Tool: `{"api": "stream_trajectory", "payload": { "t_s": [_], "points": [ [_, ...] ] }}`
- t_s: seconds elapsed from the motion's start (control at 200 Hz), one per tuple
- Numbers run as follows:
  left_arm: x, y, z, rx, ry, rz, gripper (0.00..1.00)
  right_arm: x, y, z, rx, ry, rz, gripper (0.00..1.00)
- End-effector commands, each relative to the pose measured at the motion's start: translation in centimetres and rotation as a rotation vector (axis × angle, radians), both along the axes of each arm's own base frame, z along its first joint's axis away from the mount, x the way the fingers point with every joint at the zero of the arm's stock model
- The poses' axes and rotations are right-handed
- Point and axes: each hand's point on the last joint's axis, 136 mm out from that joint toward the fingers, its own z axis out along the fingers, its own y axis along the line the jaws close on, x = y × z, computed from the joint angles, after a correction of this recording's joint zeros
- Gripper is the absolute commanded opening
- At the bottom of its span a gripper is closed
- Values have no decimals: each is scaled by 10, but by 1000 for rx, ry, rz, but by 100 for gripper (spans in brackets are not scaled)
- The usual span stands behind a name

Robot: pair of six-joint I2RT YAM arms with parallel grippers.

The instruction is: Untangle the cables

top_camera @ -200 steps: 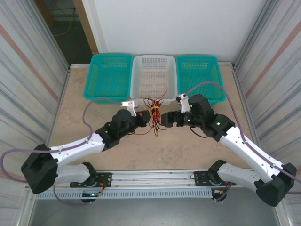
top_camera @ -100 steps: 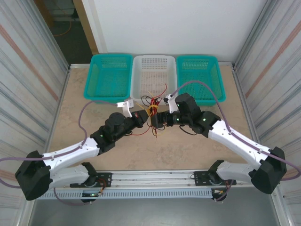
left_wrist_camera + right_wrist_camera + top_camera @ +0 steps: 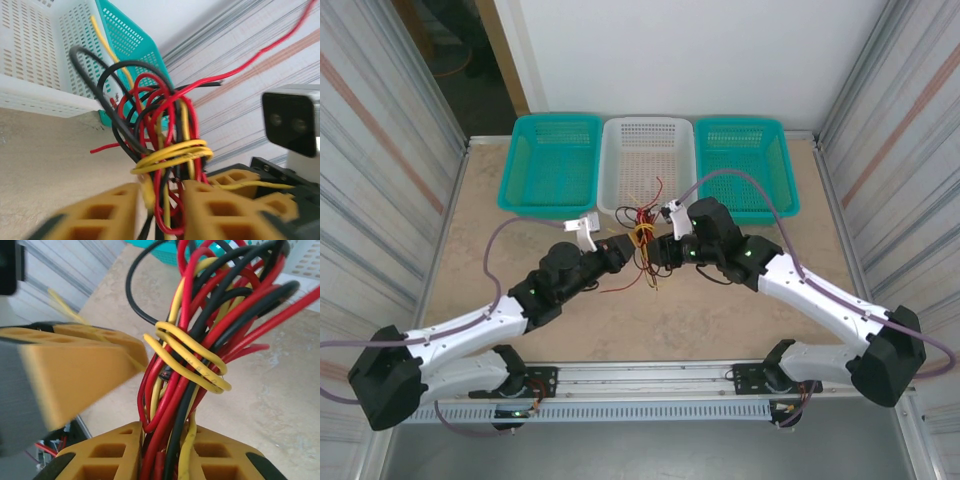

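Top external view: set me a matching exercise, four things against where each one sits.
Things:
1. white slotted plastic basket
2. tangled yellow, black and red cables
3. left gripper
4. right gripper

Places:
A. just left of the tangle
B. middle of the far basket row
C. just right of the tangle
D. between the two grippers

Pairs: 1-B, 2-D, 3-A, 4-C

Cables (image 3: 190, 355): smooth, glossy plastic insulation. Right tool (image 3: 162, 432) fingers: matt ochre plastic, moulded with recesses. White basket (image 3: 618, 190), teal basket (image 3: 550, 120): perforated plastic, slight sheen. Tabletop (image 3: 480, 240): smooth, matt, mottled stone-look beige. Walls (image 3: 380, 150): ribbed sheet metal, dull.
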Motion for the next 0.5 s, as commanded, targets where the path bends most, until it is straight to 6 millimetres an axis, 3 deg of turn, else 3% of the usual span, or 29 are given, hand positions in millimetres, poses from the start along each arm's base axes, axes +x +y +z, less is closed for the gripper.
{"api": "stream_trajectory", "payload": {
  "t_s": [0.0, 0.075, 0.145, 0.225, 0.376, 0.491],
  "points": [
    [-5, 15, 28, -4, -56, 12, 71, 3, -16, 13, -7, -60, 2, 8],
    [-7, 39, 30, 66, -48, 35, 98, -2, -23, 18, 3, -60, 37, 9],
    [-9, 65, 34, 165, -49, 44, 99, -8, -27, 20, 3, -53, 91, 9],
    [-13, 83, 41, 225, -59, -25, 99, -15, -28, 19, 2, -34, 135, 8],
    [-13, 82, 60, 111, -78, -221, 99, -24, -13, 20, 39, -19, 220, 8],
    [-5, 60, 54, 83, -65, -384, 99, -26, -5, 21, 43, -13, 261, 7]
  ]
}}
